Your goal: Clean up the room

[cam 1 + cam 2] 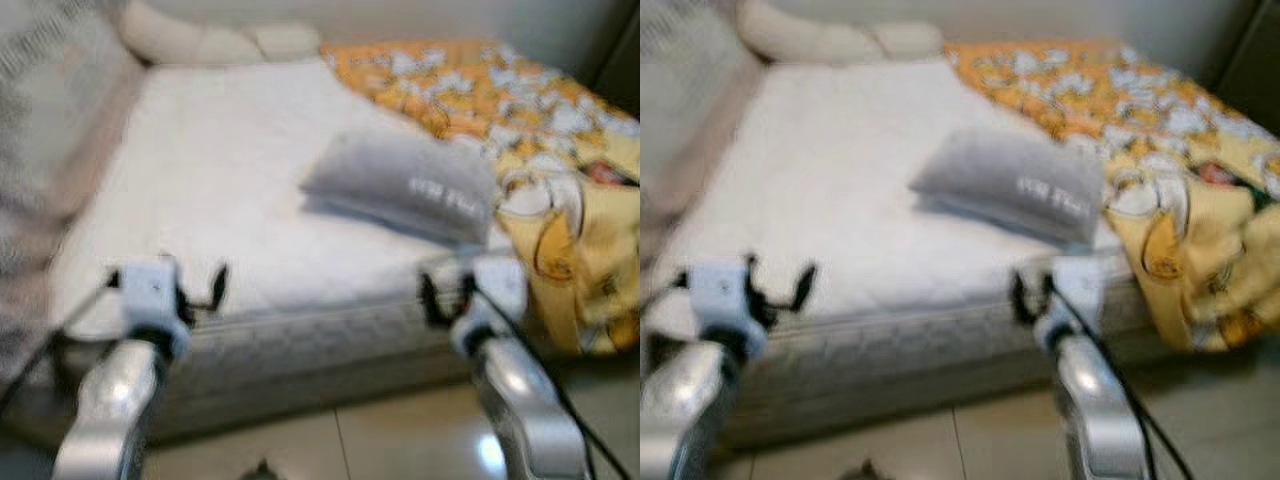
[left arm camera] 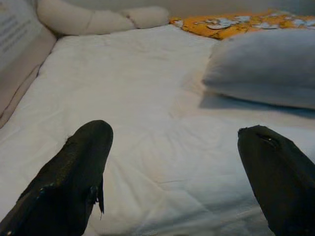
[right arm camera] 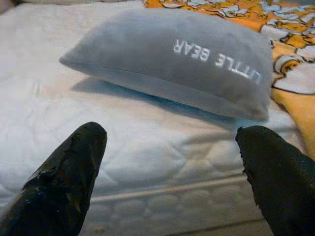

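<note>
One bed takes up most of the head views, its bare white mattress (image 1: 230,190) running away from the robot toward the wall. On the far left a pale padded side panel (image 1: 45,110) rises along the mattress edge. At the head of the bed lies one long cream bolster (image 1: 215,42), curved along the top edge.

Low on the left, the left gripper (image 1: 200,288) is held up at the near edge of the mattress, its silver arm reaching up from below. Its two black fingers (image 2: 74,177) stand wide apart with nothing between them, pointed across the white surface toward the bolster.

Right of centre lies one grey pillow (image 3: 172,59), resting on the mattress near its front right part, printed with the white words "LITTLE BEAR". Its right end is just beside the blanket.

The right gripper (image 1: 445,290) is raised at the front edge of the mattress, just short of the pillow and aimed at it. Its fingers (image 3: 64,177) are also spread wide and hold nothing.

On the far right one orange and yellow blanket (image 1: 520,110) with a white cartoon pattern covers the bed's right side and hangs over the front corner toward the pale tiled floor (image 1: 390,440).
</note>
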Robot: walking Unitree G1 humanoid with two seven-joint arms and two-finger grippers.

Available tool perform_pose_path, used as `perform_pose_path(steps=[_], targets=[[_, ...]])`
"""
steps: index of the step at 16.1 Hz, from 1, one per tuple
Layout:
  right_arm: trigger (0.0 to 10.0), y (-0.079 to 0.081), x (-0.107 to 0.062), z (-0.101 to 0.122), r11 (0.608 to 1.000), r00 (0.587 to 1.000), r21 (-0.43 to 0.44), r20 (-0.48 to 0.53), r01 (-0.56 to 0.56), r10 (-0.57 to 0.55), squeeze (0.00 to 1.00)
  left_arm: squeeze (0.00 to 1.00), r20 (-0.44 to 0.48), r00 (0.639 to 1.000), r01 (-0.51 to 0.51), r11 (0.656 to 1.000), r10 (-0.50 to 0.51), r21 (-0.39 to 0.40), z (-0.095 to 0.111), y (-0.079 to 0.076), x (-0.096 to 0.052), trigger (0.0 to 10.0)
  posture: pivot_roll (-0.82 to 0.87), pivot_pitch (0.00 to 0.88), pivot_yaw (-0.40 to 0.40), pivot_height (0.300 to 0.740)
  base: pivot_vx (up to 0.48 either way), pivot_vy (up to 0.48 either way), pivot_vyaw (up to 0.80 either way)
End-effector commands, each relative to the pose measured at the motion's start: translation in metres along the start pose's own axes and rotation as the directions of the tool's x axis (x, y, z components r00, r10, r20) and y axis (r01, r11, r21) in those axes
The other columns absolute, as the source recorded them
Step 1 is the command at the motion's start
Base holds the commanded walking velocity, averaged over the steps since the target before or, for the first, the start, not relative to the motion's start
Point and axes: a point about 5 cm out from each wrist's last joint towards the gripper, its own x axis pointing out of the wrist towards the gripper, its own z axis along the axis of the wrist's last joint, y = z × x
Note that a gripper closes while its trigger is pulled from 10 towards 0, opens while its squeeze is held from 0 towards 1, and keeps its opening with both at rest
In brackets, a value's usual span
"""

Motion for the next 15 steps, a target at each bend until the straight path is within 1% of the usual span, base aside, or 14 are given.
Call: perform_pose_path(steps=[1,2,4,7,15], targets=[[10.0,-0.0088,-0.0017,0.0007,1.000,1.000,0.001,0.000,0.027,-0.027,0.00,0.00,0.012,0.999,0.030,1.000,-0.030,-0.005,0.0020,-0.0072,0.0023,10.0,0.04,0.000,0.004,0.740,0.304,0.000,0.00],[10.0,-0.0088,-0.0016,0.0009,1.000,1.000,-0.001,0.001,0.027,-0.027,0.00,0.00,0.012,0.999,0.031,1.000,-0.031,-0.005,0.0021,-0.0075,0.0024,10.0,0.04,0.000,0.004,0.740,0.304,0.000,0.00],[10.0,-0.0063,-0.0002,0.0043,0.999,1.000,-0.037,0.026,0.004,-0.003,0.00,0.00,0.014,0.999,0.037,0.999,-0.037,-0.006,0.0025,-0.0080,0.0036,10.0,0.05,0.000,0.004,0.740,0.309,0.000,0.00],[10.0,-0.0052,0.0003,0.0044,0.999,1.000,-0.033,0.029,-0.005,0.006,0.00,0.00,0.014,0.999,0.039,0.999,-0.039,-0.006,0.0024,-0.0076,0.0041,10.0,0.05,0.000,0.004,0.740,0.329,0.000,0.00],[10.0,-0.0069,-0.0003,0.0017,0.998,1.000,-0.055,0.024,0.007,-0.006,0.00,0.00,0.008,0.999,0.049,0.999,-0.049,-0.004,0.0016,-0.0093,0.0026,10.0,0.05,0.000,0.006,0.740,0.339,0.000,0.00]])
